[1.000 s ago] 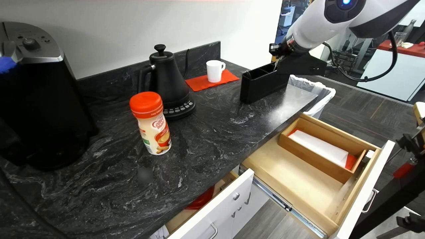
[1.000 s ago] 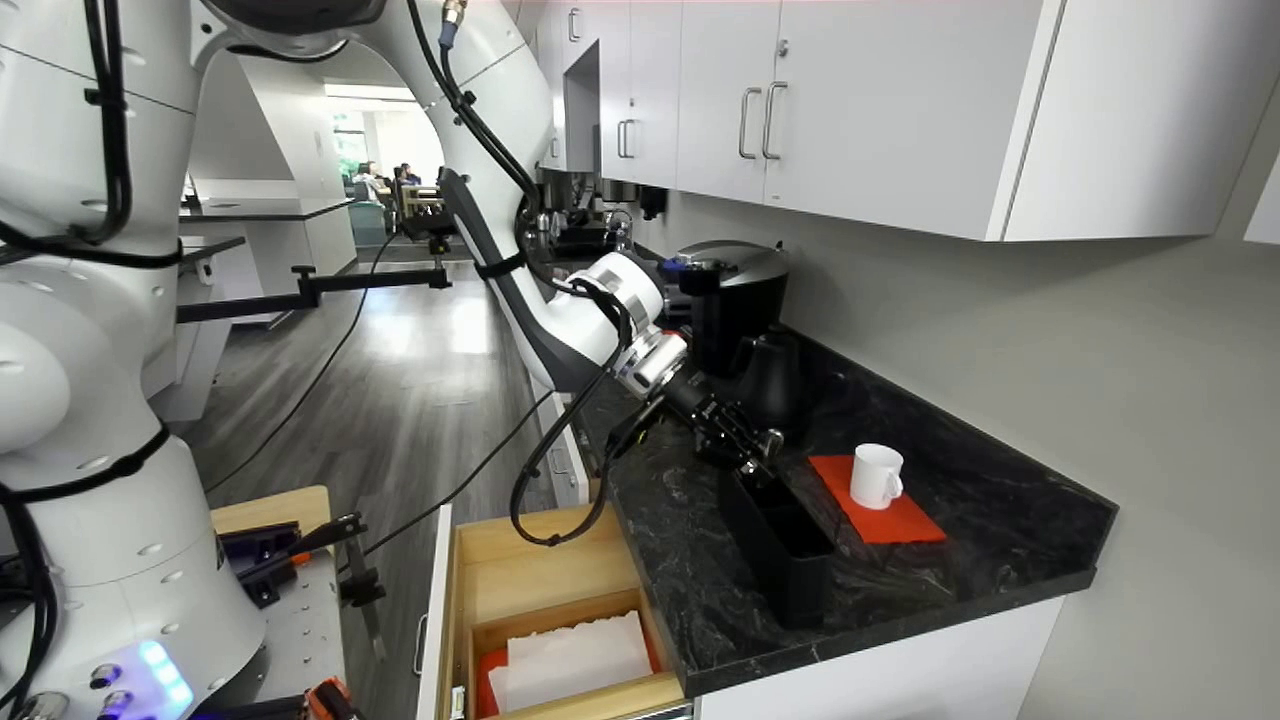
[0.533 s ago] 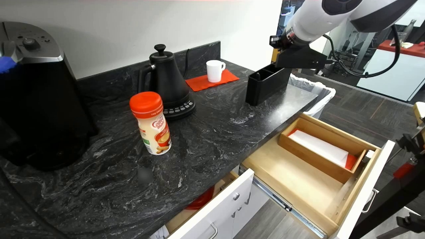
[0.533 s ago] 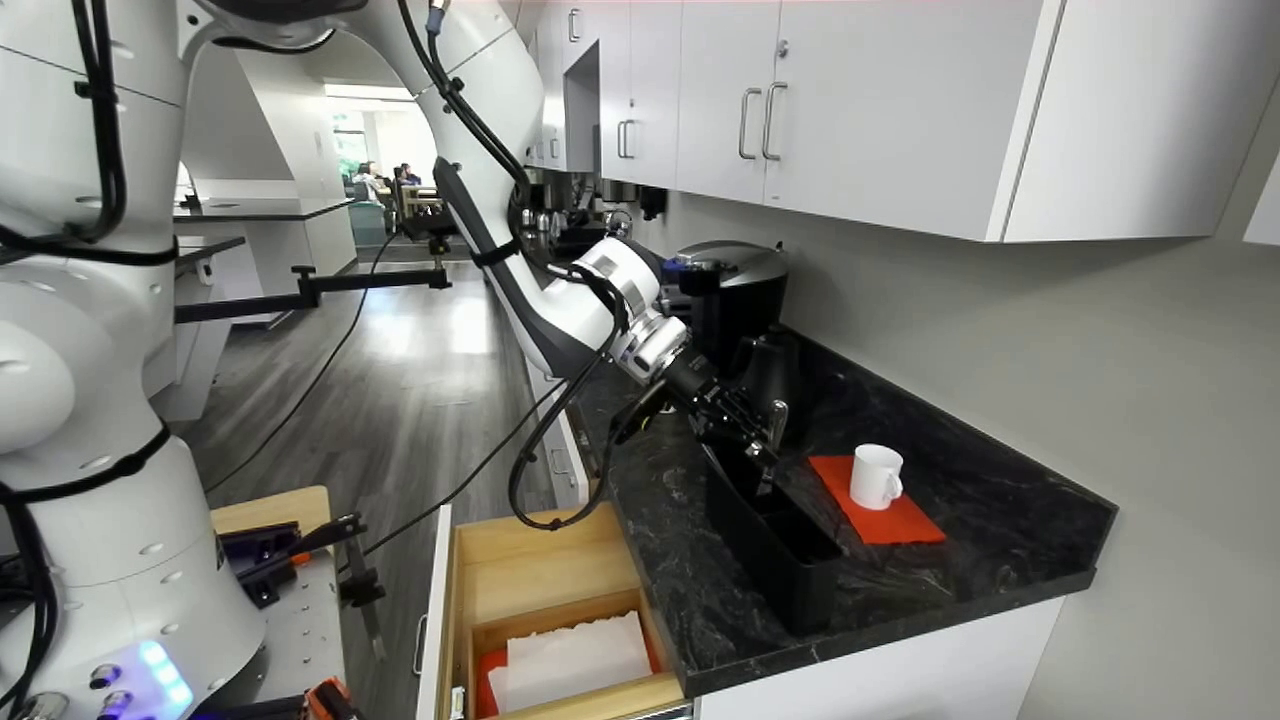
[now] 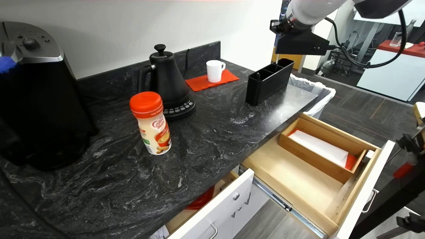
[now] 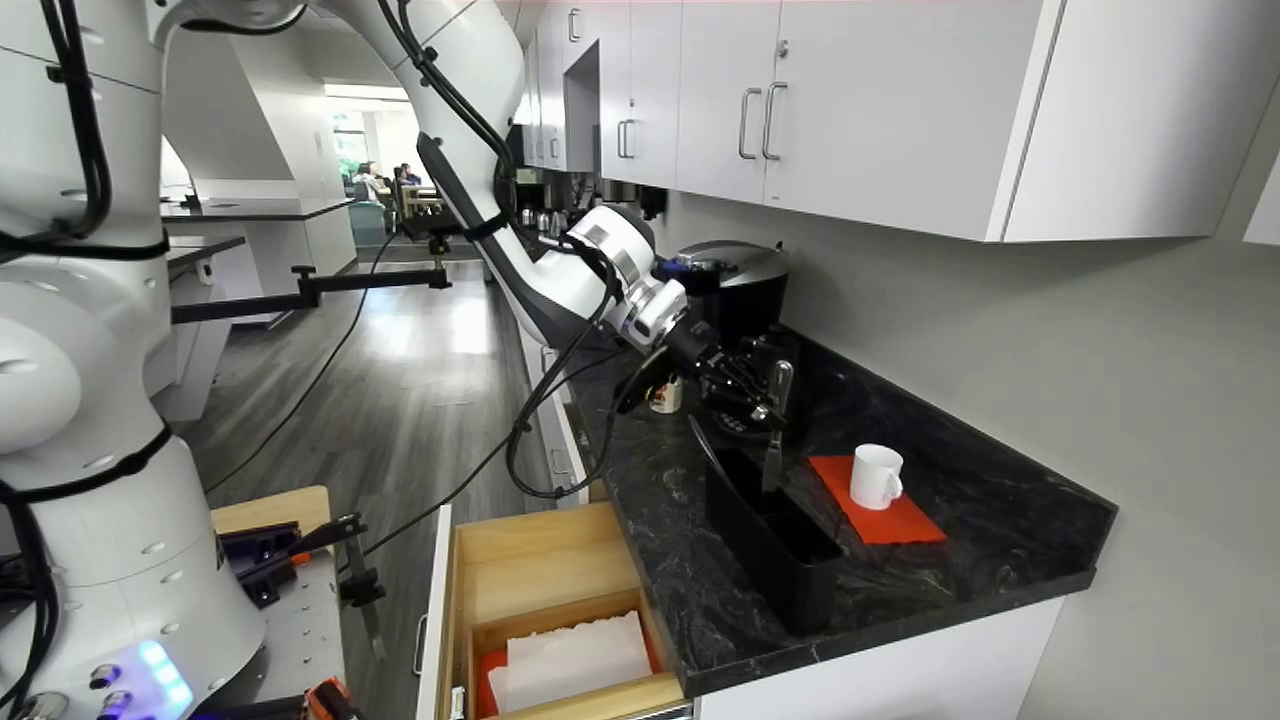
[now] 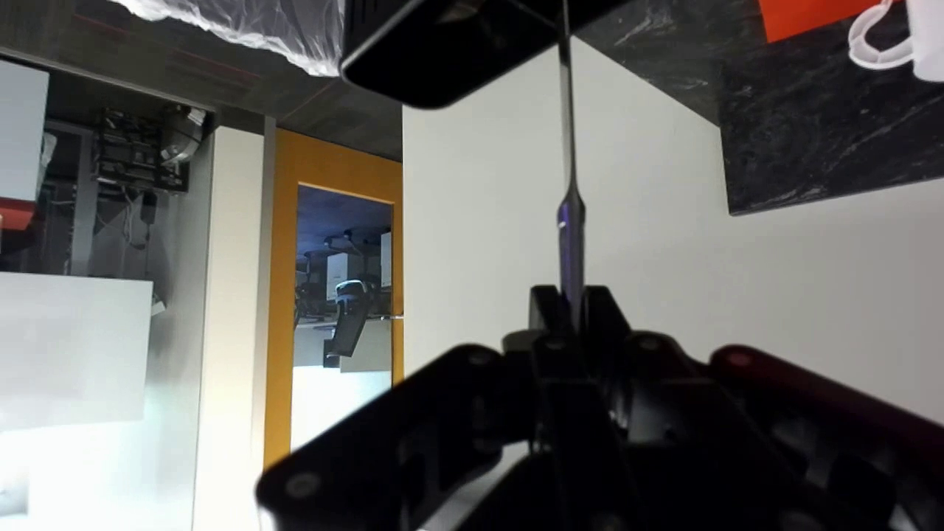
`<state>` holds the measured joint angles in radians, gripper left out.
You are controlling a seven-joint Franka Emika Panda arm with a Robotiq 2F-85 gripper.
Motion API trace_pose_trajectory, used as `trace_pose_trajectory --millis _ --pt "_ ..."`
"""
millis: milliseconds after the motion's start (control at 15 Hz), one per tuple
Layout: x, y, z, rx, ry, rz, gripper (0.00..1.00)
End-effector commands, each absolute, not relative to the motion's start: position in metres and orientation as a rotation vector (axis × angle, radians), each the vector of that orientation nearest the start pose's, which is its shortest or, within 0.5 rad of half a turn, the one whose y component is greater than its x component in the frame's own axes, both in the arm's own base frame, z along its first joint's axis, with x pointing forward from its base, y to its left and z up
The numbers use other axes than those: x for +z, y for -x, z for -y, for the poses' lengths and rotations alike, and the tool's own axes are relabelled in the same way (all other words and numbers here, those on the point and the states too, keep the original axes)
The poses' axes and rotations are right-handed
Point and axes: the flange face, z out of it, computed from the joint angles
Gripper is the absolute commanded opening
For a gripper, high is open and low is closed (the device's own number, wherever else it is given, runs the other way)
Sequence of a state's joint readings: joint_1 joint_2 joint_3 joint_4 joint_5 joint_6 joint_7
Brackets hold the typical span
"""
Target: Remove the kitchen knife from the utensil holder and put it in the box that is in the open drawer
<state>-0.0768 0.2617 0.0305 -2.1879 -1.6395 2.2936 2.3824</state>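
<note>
A black two-finger gripper (image 7: 569, 306) is clamping the handle of a slim silvery metal kitchen knife (image 7: 571, 236), jaws pressing on it from both sides. The knife is standing nearly upright, its lower part reaching into the black, flat-sided, open-topped utensil holder (image 5: 272, 83); which compartment is receiving it, I am not able to tell from these angles. One dark rounded tip (image 5: 258, 76) is poking up at the holder's end nearer the matte-black tapering kettle (image 5: 169, 83).

The long, shallow, light-wood box (image 5: 312, 158) is lying inside the wide light-wood drawer (image 5: 295, 174) with a white front panel. White paper-like sheeting (image 5: 320, 147) is covering most of the box's floor; flat red lining (image 5: 350, 161) is showing at both ends. A second, white-fronted drawer (image 5: 215, 205) is standing part-way out, holding something red (image 5: 202, 200).

The black countertop (image 5: 212, 146) is showing pale stone-like veining. On it I am counting one kettle, one smooth white mug (image 5: 214, 71) standing on one flat red napkin (image 5: 199, 83), and one red-capped cream-coloured bottle (image 5: 154, 131).
</note>
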Motion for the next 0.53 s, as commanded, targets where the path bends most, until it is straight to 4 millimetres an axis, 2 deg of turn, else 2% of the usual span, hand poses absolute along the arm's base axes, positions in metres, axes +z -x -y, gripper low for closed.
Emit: trace_pose_trajectory --millis 0,267,467 --pt "0.315 -0.552 0.040 -1.745 2.775 -1.701 0.07" --pt "0.356 -0.553 0.034 -1.786 2.849 -1.694 0.07" --pt "0.373 -0.556 0.033 -1.748 2.993 -1.718 0.07"
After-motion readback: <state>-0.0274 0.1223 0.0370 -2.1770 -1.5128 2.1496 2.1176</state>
